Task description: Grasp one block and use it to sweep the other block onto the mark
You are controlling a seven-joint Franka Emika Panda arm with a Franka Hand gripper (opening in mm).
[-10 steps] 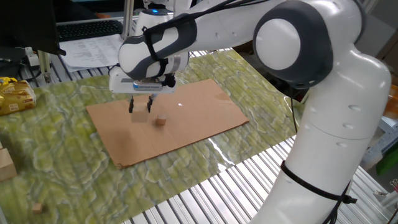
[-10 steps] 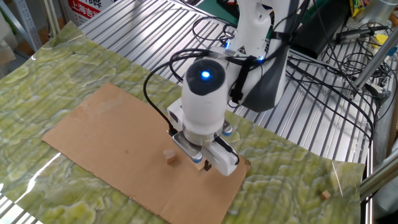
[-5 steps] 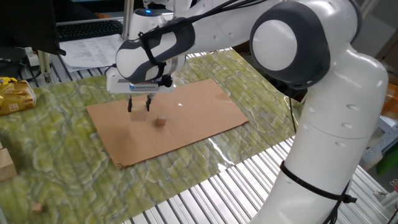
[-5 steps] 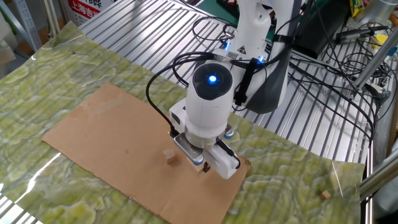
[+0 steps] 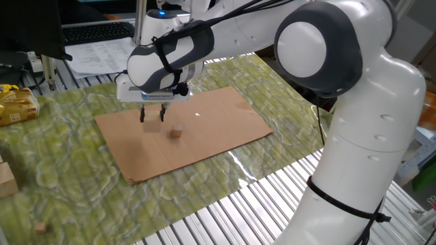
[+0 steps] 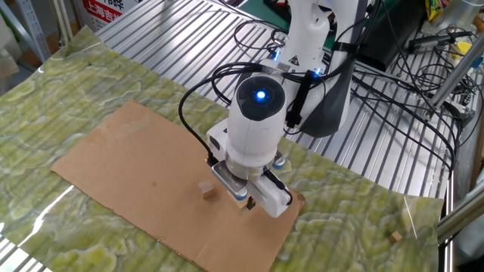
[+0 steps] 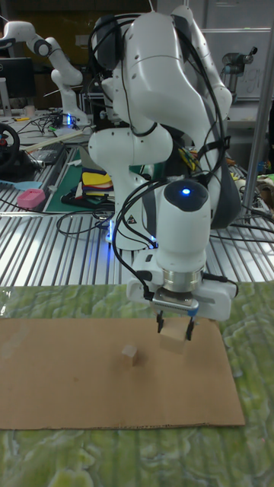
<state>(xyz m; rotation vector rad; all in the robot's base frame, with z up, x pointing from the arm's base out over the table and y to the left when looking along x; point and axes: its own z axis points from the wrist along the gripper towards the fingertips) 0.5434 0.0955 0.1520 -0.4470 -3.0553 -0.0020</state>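
My gripper [image 7: 174,329] is shut on the larger tan block [image 7: 174,337] and holds it just above the brown cardboard [image 7: 61,380]. The smaller block [image 7: 130,354] lies on the cardboard a short way to the left of it, with a gap between them. In one fixed view the gripper [image 5: 152,117] hangs left of the smaller block [image 5: 176,133]. In the other fixed view the smaller block [image 6: 209,192] sits left of the gripper [image 6: 242,198], and the arm hides the held block. The mark [image 6: 155,181] shows only faintly as a dot further left.
The cardboard [image 5: 225,116] lies on a green patterned mat [image 5: 68,136] over a slatted metal table. A yellow packet [image 5: 15,105] and a box [image 5: 5,178] are at the mat's left. Stray wood bits [image 5: 41,226] [image 6: 395,236] lie near the mat's edges. Cables [image 6: 423,98] run behind the arm.
A second ago the gripper, still holding the larger block, shifted slightly away from the smaller block. Since half a second ago nothing has visibly moved. The smaller block has stayed put.
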